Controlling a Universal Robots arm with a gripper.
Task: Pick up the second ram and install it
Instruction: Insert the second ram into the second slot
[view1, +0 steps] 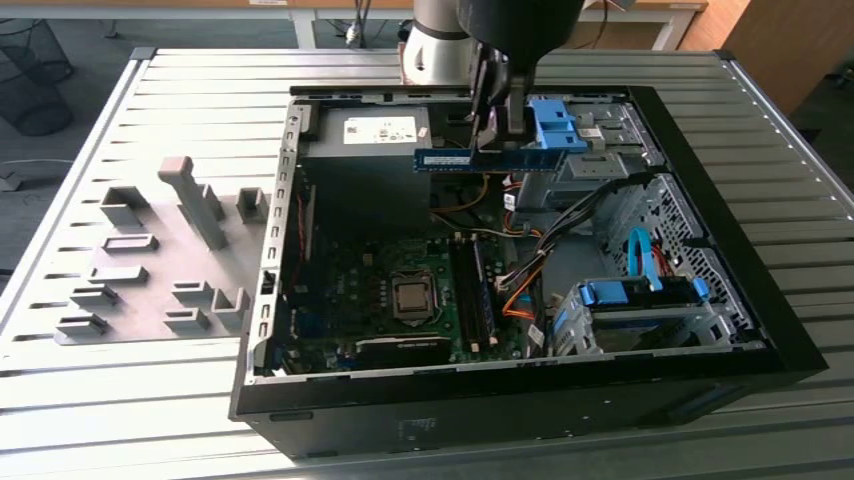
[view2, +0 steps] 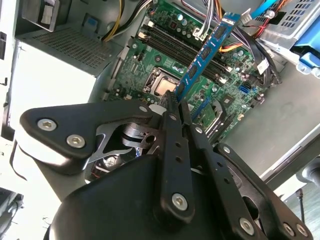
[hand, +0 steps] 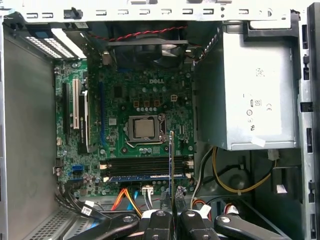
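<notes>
Pincer (view2: 176, 102) linkage sits closest to the lens in both wrist views, black fingers (hand: 161, 222) pressed together on the second ram (view2: 205, 55), pinching it near its middle. Stick is held in the air above the open computer case (view1: 267, 340), well clear of the motherboard (view1: 387, 290).

In the exterior view the ram (view1: 474, 157) lies roughly level, long axis running across toward the exterior view's left, just below the arm (view1: 514, 40) and next to a blue plastic bracket (view1: 550, 125). First wrist view shows it edge-on as a thin vertical strip (hand: 171, 160) crossing over the memory slots (hand: 145, 167).

One slot already carries a blue-green stick (hand: 137, 177); the black slots beside it look bare. CPU socket (hand: 144, 128) sits mid-board, grey power supply (hand: 250, 90) in the case corner beside it.

Case rests on a slatted metal table (view1: 147, 380). Grey fixture blocks (view1: 160, 255) sit on the table at the exterior view's left, right beside the case.
</notes>
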